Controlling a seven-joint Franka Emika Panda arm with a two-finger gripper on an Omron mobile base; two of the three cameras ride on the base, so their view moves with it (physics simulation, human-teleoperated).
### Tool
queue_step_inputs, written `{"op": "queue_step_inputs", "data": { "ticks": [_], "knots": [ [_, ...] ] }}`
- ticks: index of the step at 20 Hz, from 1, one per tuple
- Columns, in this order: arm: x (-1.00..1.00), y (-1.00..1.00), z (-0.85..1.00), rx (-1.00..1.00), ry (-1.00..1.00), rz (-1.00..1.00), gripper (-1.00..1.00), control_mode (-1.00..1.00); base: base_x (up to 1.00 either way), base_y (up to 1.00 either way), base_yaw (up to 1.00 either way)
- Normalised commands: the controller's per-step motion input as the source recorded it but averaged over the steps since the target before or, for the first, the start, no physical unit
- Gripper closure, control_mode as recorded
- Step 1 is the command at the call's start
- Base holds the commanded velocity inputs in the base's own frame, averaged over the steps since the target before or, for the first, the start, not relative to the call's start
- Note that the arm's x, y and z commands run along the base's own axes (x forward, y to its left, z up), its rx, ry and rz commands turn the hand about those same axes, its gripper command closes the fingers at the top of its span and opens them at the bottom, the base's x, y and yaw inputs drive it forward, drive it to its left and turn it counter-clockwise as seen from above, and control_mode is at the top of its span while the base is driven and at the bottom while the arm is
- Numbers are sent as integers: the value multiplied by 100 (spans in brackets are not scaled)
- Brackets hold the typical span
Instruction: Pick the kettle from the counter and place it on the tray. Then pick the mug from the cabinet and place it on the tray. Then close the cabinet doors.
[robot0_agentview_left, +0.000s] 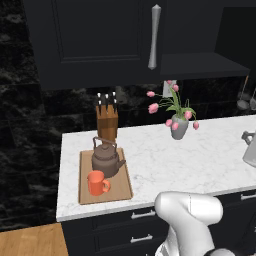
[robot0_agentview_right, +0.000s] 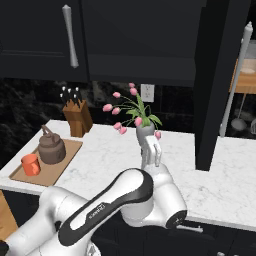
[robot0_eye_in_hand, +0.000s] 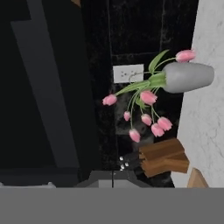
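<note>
Nearest, the robot arm's gripper (robot0_agentview_right: 152, 150) is held level just before the grey flower vase (robot0_agentview_right: 145, 132), jaws clenched on nothing. Left of the vase, the tray (robot0_agentview_left: 122, 187) on the bench (robot0_agentview_left: 165, 155) carries the kettle (robot0_agentview_left: 106, 159) and the mug (robot0_agentview_left: 97, 183), close together.

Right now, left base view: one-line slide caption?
Squat dark-brown kettle and small orange mug sit on the light-brown wooden tray on the white marble counter; left navy cabinet door closed.

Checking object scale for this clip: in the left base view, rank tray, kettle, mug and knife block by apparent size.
1. tray
2. kettle
3. knife block, close to the kettle and farther back, so unsure
4. mug
</note>
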Motion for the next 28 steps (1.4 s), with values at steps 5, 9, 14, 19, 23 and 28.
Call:
{"op": "queue_step_inputs", "data": {
  "ticks": [5, 9, 14, 19, 23, 28],
  "knots": [
    [0, -61, -21, 16, 1, 0, 100, -100, 0, 0, 0],
    [0, -60, -5, 25, 0, 0, 100, -100, 0, 0, 0],
    [-3, -61, 0, 27, -3, 0, 100, -100, 0, 0, 0],
    [0, -48, 0, 23, -7, 0, 100, -100, 0, 0, 0],
    [0, -42, 0, 23, -6, 0, 100, -100, 0, 0, 0],
    [0, -53, 7, 25, -8, -2, 100, -100, 0, 0, 0]
  ]
}}
